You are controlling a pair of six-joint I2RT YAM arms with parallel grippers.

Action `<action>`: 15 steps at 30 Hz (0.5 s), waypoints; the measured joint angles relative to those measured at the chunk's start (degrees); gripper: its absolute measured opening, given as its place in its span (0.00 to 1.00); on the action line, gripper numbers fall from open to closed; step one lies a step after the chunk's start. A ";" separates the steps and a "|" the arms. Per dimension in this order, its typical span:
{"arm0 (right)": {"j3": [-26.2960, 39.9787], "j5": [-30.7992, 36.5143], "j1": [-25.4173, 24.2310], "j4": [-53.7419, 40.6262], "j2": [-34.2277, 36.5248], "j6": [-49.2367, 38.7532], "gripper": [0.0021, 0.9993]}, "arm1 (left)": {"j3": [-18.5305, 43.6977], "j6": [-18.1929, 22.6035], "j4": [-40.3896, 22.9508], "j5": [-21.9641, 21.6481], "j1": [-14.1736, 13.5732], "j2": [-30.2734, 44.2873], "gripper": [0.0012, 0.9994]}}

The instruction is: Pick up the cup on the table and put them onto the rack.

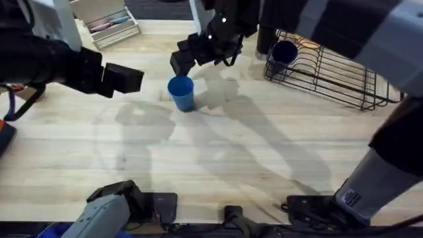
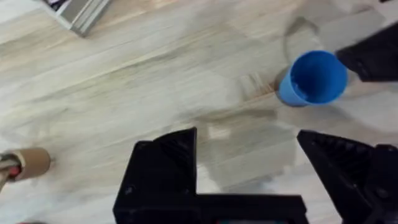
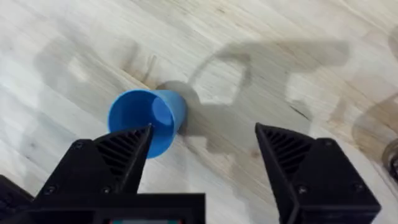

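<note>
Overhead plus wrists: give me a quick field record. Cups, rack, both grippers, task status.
cup on table: blue cup, upright, open end up, on the wooden table
cup on rack: dark blue cup upright at the rack's near-left end
rack: black wire rack, far right of table
right gripper: open, above the table beside the blue cup, not touching it
left gripper: open, holding nothing, left of the blue cup
other: grey tray organiser at far left
status: blue cup not yet grasped
</note>
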 joint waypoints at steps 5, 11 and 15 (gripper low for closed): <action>0.00 0.00 0.00 -0.07 2.74 0.55 1.00 | 0.00 4.24 -1.19 4.47 1.92 0.00 0.99; 0.00 0.00 0.00 0.00 3.41 0.98 1.00 | 0.00 6.03 -1.35 6.35 1.92 0.00 0.99; 0.00 -0.02 0.00 0.00 3.61 1.17 0.98 | 0.00 6.35 -1.35 6.62 1.92 0.00 0.99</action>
